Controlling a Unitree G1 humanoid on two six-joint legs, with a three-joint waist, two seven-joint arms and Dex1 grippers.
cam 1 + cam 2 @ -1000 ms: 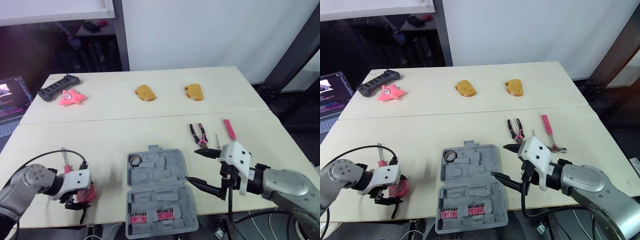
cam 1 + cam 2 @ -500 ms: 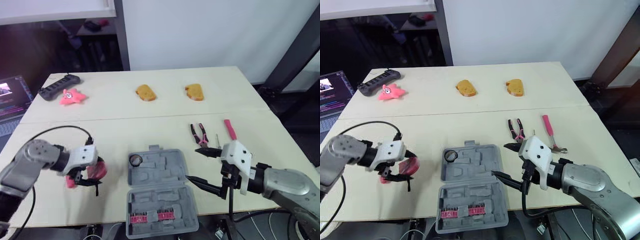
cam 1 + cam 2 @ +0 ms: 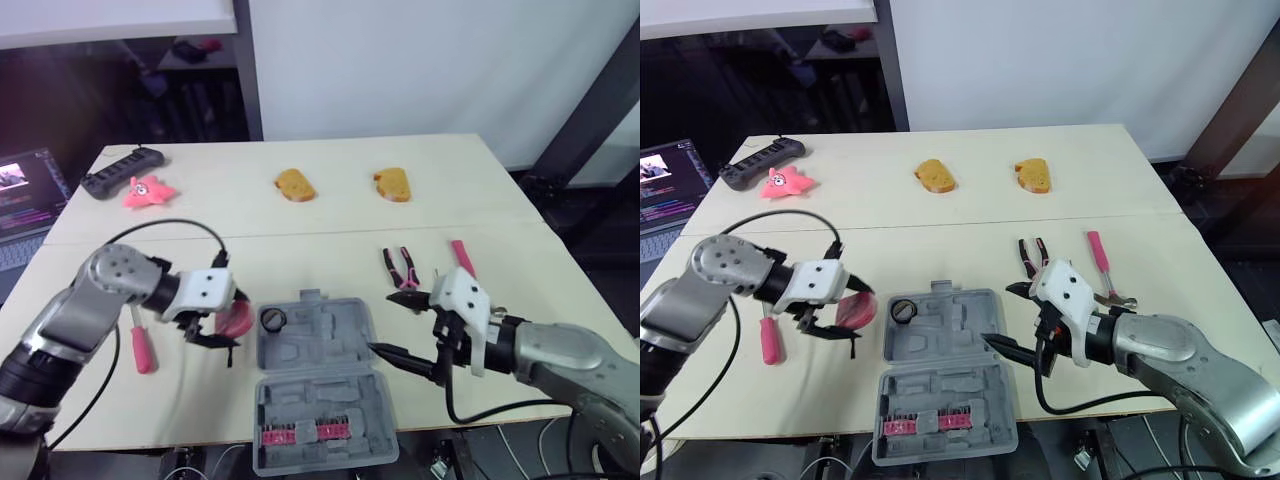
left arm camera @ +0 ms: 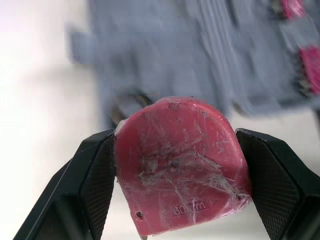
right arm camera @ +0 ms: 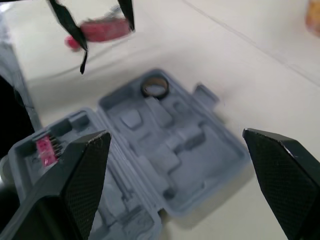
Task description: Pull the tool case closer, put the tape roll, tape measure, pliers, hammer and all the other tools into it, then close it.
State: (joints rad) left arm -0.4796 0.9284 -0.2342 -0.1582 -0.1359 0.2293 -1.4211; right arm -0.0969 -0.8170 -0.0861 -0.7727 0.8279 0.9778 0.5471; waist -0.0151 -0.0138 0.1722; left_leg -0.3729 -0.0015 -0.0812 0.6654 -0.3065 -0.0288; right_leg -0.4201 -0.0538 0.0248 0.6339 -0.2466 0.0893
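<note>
Left jaws pinch the pink tape measure (image 3: 237,318) just left of the open tool case (image 3: 320,400) at the desk's (image 3: 330,215) near edge; right jaws spread wide at the case's right edge; tape roll (image 3: 271,320) lies in its far left corner.

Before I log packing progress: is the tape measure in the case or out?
Out. The left pincer is shut on the pink tape measure, just left of the open tool case.
</note>
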